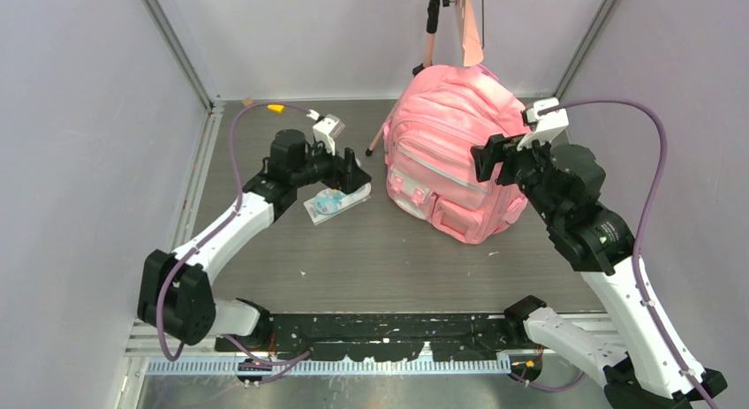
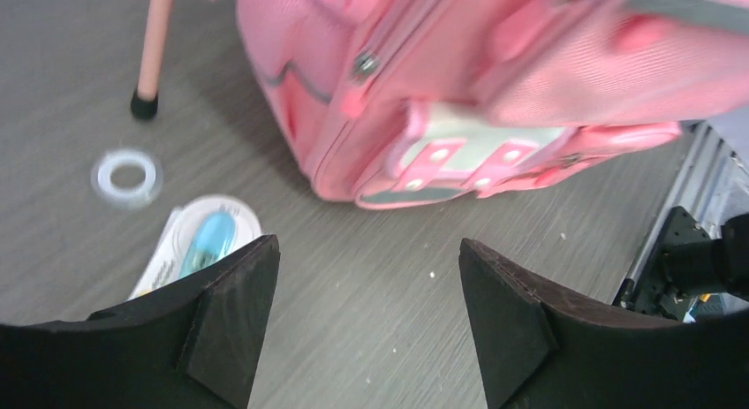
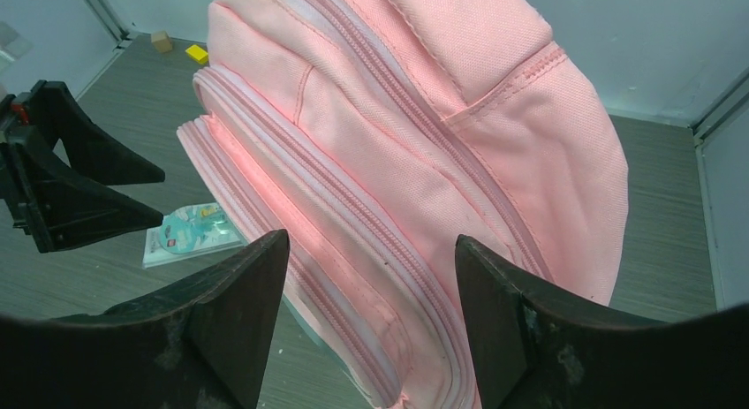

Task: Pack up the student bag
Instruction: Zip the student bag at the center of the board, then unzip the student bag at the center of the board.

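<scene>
We see the pink student bag [image 1: 455,153] standing on the grey table [image 1: 389,259], toward the back right, its front zip pockets facing the arms and its top leaning against the legs of a pink stand [image 1: 442,38] behind it. All the zips we can see look closed.

Our left gripper [image 1: 358,175] sits low over the table just left of the bag. Its fingers [image 2: 234,325] are spread apart and hold nothing. Right beside them lies a small packaged item [image 1: 334,202] with a blue and white piece inside, flat on the table. In the left wrist view a clear tape ring [image 2: 126,176] lies on the table near that package and close to the stand's black foot [image 2: 144,105].

Our right gripper [image 1: 487,157] hovers at the bag's right side, near its upper part. Its fingers [image 3: 238,312] are also spread wide, with the bag's zipped side between and beyond them, not clamped.

A small yellow piece [image 1: 276,108] lies at the back left edge of the table.
</scene>
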Motion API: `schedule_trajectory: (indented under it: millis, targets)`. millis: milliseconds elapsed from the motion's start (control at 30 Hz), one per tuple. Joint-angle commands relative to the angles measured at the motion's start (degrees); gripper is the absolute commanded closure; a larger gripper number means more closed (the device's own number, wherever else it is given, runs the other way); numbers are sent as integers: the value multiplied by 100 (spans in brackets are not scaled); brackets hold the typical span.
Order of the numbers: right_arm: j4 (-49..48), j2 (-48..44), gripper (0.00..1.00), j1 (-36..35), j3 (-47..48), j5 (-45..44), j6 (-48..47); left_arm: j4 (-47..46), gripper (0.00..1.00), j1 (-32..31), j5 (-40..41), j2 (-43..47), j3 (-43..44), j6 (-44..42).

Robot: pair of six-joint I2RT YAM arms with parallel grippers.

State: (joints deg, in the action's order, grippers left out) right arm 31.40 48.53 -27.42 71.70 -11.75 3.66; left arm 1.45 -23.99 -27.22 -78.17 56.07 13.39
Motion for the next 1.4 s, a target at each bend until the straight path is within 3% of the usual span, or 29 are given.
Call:
schedule_trajectory:
  millis: [0,100,233,433,500,667,833,1000,1367]
  targets:
    - [-217,-97,25,-9,50,334,93,-615,23,8,-872,327,135,-454]
    - [-124,-98,23,-7,-23,225,67,-620,24,8,-1306,185,453,-440]
    - [83,-74,23,-7,-117,-593,30,-541,26,8,-1423,56,772,-476]
    - [-12,-121,27,-9,-399,-769,-248,-588,35,8,-1689,-190,1166,-372]
    - [-80,-53,34,-9,-475,-728,-305,-634,38,13,-1825,-326,1296,-332]
    - [-396,50,72,-9,-636,-849,-335,-1065,37,4,-1939,-581,1380,-320]
    - [-525,91,81,-9,-659,-822,-331,-1121,45,-5,-2461,-1060,1766,-259]
    - [-574,116,82,-9,-640,-803,-334,-1527,55,-22,-2767,-1386,1879,33]
    - [-598,67,83,-9,-680,-723,-297,-2165,52,-132,-3083,-1994,2249,585]
